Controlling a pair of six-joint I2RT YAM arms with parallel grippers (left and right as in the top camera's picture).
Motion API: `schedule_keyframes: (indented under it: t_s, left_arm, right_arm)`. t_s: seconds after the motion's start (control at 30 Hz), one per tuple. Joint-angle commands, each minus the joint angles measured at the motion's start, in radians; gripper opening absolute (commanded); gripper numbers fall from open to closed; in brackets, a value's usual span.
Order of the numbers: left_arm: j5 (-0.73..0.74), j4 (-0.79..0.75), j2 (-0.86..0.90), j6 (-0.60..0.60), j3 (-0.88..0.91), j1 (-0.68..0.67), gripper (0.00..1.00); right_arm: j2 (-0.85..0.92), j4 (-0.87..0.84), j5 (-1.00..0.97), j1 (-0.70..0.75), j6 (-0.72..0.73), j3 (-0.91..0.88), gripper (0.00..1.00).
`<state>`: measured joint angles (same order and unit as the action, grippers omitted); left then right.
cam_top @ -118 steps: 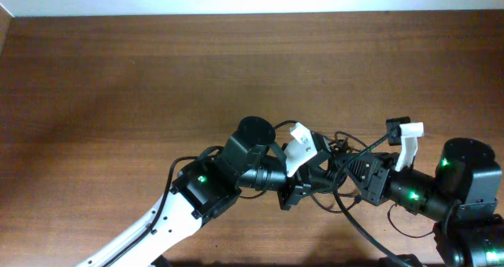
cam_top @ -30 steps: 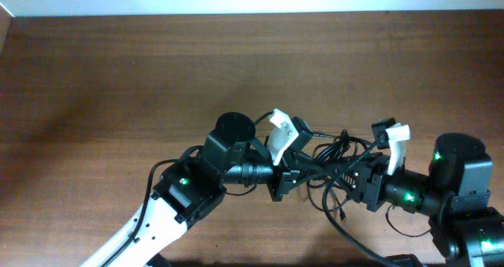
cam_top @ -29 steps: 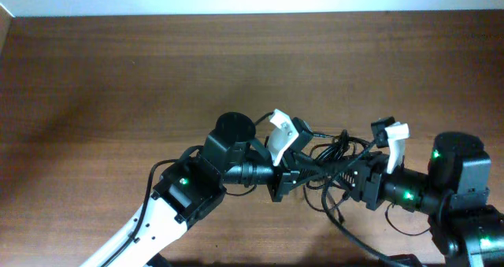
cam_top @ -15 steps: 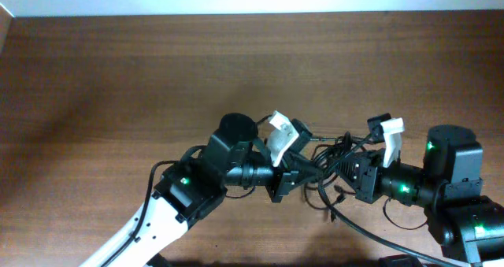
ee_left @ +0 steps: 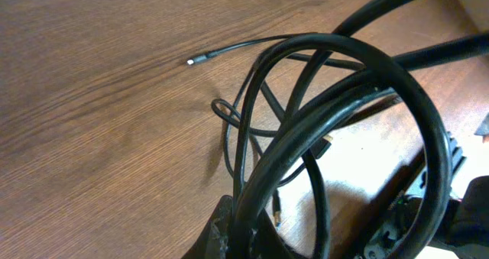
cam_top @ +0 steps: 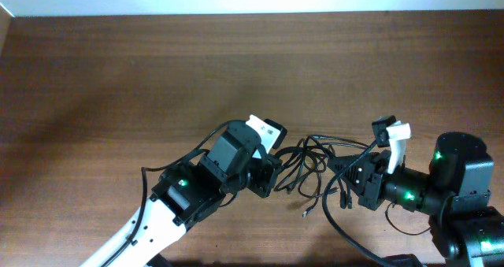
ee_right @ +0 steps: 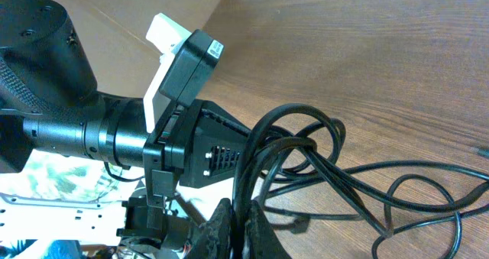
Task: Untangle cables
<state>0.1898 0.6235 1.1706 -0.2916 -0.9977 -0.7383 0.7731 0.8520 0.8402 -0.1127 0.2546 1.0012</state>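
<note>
Since a second ago I've rolled the left gripper (cam_top: 266, 180) and pulled the arms apart: both it and the right gripper (cam_top: 346, 175) are clamped on the cables (cam_top: 311, 161), stretching the tangle open above the worktop's (cam_top: 118, 78) near-right part.

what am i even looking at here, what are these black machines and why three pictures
Two robot arms work at a wooden table. The overhead picture looks down on both; the other two come from cameras on each wrist. Between the arms lies a bunch of thin black cables, looped over one another. The left tool is shut on the cables at one side, and the right tool is shut on them at the other, so the bunch stretches between them. In the left wrist view the cables fill the picture, with small plug ends hanging above the wood. The right wrist view faces the left arm.
</note>
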Motion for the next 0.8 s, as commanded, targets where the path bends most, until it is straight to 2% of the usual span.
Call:
schedule_keyframes:
  t_s: [0.0,0.03,0.07,0.13,0.17,0.27,0.33,0.4,0.6,0.77]
  left_arm:
    - [-0.100,0.018,0.001,0.000,0.006,0.008,0.00]
    - [-0.080,0.016,0.001,0.000,0.006,0.008,0.00]
    - [-0.056,0.011,0.001,0.001,0.006,0.008,0.00]
    - [0.010,-0.018,0.001,0.001,0.006,0.008,0.00]
    - [0.045,-0.043,0.001,0.012,0.006,0.008,0.00]
    - [0.257,-0.163,0.001,0.089,0.006,0.008,0.00]
    - [0.431,-0.271,0.001,0.130,0.006,0.008,0.00]
    - [0.515,-0.349,0.001,0.130,0.006,0.008,0.00]
    - [0.529,-0.388,-0.036,0.129,0.006,0.010,0.00]
    - [0.532,-0.396,-0.203,0.129,0.006,0.010,0.00]
  right_arm:
    - [-0.022,-0.014,0.042,0.002,-0.012,0.013,0.10]
    - [-0.022,-0.014,0.039,0.002,-0.012,0.013,0.29]
    - [-0.022,-0.014,0.039,0.002,-0.012,0.013,0.44]
    - [-0.021,-0.014,0.039,0.002,-0.012,0.013,0.62]
    - [-0.021,-0.011,0.039,0.002,-0.012,0.013,0.66]
    - [-0.021,0.020,-0.016,0.002,-0.015,0.013,0.66]
    - [-0.021,0.073,-0.129,0.002,-0.015,0.013,0.66]
    - [-0.021,0.109,-0.289,0.002,-0.015,0.013,0.66]
    - [-0.021,0.222,-0.712,0.002,0.088,0.013,0.66]
    - [0.014,0.224,-0.797,0.002,0.087,0.013,0.69]
